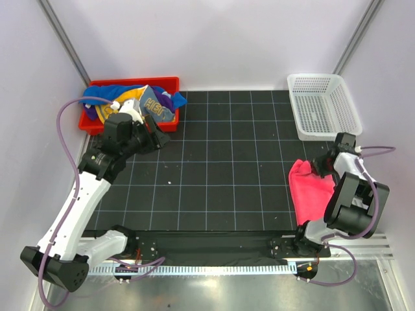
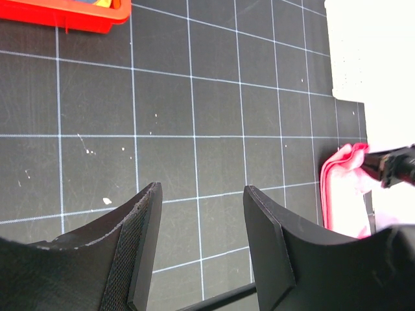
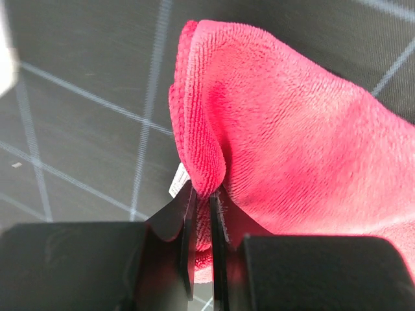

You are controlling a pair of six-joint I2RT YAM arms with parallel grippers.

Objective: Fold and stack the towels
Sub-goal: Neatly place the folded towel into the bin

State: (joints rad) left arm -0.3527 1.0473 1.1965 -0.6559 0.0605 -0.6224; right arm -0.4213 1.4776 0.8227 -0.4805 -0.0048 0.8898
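A hot pink towel (image 1: pixel 310 193) lies folded on the right side of the black gridded mat, by the right arm. My right gripper (image 3: pixel 202 191) is shut on a fold at that pink towel's (image 3: pixel 292 129) edge, with a small white label beside the pinch. From the left wrist the same pink towel (image 2: pixel 340 188) shows at the far right. Several more towels (image 1: pixel 126 97), blue, yellow and purple, are heaped in the red bin. My left gripper (image 2: pixel 201 194) hangs open over bare mat just in front of that bin, with nothing between its fingers.
The red plastic bin (image 1: pixel 165 83) stands at the back left, its edge (image 2: pixel 78 19) showing in the left wrist view. A white mesh basket (image 1: pixel 323 107) sits at the back right. White walls close the mat on three sides.
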